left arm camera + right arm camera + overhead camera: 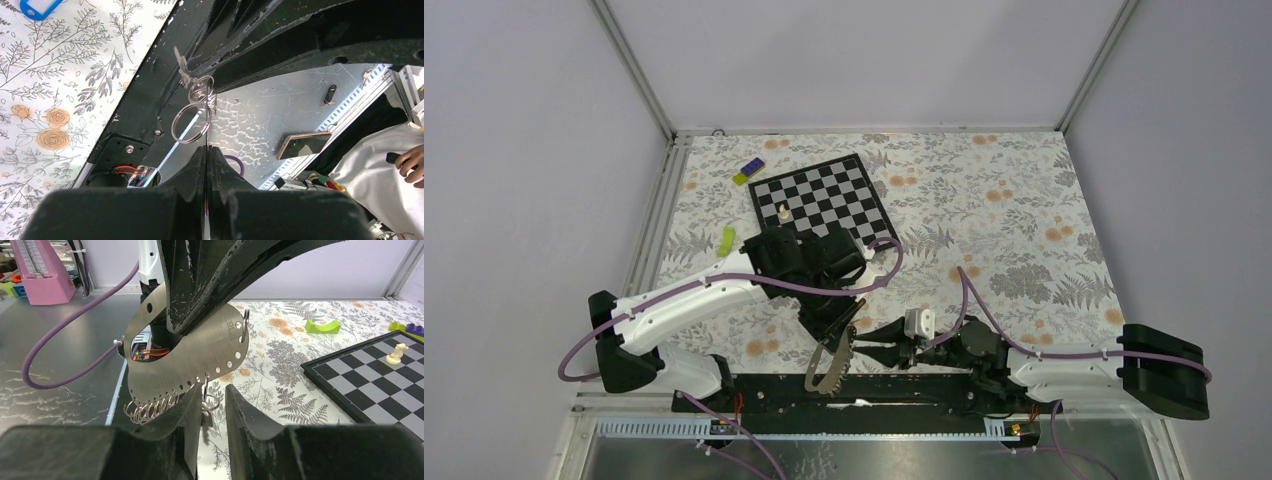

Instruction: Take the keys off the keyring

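Clutter lies mostly beyond the grippers: a chessboard [824, 195] with a white chess piece [782, 212] stands past the left gripper [206, 152], and a green block [322, 326] and a blue keyring tag [37, 6] rest on the flowered cloth [1004, 230], well away from its fingertips. Behind both grippers run the black base rail [874, 392] and the table's near edge, so room is tight there and wide over the cloth beyond them. The left gripper is clamped tight on a thin metal plate [200, 355], whose holed rim carries wire rings [150, 411]. A small key [182, 67] on a ring cluster hangs just past its fingertips, inside the right gripper [212, 390]. That gripper's jaws stand apart, with the cluster against one finger and a clear gap to the other.
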You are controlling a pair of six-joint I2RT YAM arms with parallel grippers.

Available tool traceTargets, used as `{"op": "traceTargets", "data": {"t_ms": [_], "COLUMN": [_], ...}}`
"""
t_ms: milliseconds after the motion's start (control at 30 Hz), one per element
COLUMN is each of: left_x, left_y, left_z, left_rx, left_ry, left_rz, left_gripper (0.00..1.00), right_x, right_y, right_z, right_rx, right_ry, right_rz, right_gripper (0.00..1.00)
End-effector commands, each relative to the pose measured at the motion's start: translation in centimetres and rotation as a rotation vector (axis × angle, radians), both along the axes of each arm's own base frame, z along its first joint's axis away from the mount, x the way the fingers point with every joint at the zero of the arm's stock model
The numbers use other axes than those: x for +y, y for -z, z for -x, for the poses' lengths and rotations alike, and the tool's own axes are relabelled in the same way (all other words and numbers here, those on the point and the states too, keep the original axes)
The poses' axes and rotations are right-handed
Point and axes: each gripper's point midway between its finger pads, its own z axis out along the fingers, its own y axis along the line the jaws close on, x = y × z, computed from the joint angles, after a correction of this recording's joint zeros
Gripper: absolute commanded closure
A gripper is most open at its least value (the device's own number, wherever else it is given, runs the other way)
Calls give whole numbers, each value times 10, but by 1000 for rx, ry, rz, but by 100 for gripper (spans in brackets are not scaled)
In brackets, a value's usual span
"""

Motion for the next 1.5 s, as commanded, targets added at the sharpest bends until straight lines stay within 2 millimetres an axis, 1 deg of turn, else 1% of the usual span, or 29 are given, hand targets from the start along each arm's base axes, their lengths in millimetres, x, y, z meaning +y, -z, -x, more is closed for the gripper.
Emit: {"op": "traceTargets", "data": {"t_ms": [0, 233, 333, 500, 667, 767, 867, 933, 967, 1033, 1067, 1100, 1200, 1333, 1467], "left_x": [-10, -11, -12, -12, -12, -12, -11, -12, -11, -11, -11, -11, -14, -22, -32], "left_y": [-20, -21, -21, -19, -19, -18, -18, -18, -18, -18, -19, -19, -20, -24, -27], "left_z": [3, 3, 3, 4, 4, 4, 5, 4, 4, 3, 3, 2, 1, 1, -2], "left_rx": [2, 5, 5, 10, 11, 12, 12, 8, 6, -1, -5, -11, -25, -35, -61], "left_ry": [3, 3, 2, 1, 1, 1, -2, -5, -6, -12, -13, -18, -24, -24, -16], "left_rz": [75, 81, 81, 84, 83, 88, 90, 95, 97, 100, 102, 109, 137, 211, 291], "left_gripper": [100, 100, 100, 100, 100, 100, 100, 100, 100, 100, 100, 100, 100, 100, 100], "right_x": [6, 8, 8, 7, 6, 5, 4, 3, 2, -1, -2, -3, -7, -20, -31], "right_y": [-35, -33, -35, -39, -42, -43, -44, -46, -46, -47, -50, -46, -47, -57, -72], "right_z": [-1, -1, -1, -2, -3, -3, -5, -8, -9, -12, -13, -15, -23, -32, -35], "right_rx": [-28, -24, -26, -27, -27, -29, -32, -34, -35, -47, -65, -74, -148, -282, -414], "right_ry": [4, 1, 2, 6, 13, 19, 28, 45, 53, 71, 80, 92, 135, 180, 194], "right_rz": [-102, -96, -103, -117, -128, -132, -134, -135, -134, -127, -125, -92, -14, 87, 152], "right_gripper": [69, 69, 70, 71, 74, 78, 89, 98, 100, 100, 100, 100, 100, 100, 100]}}
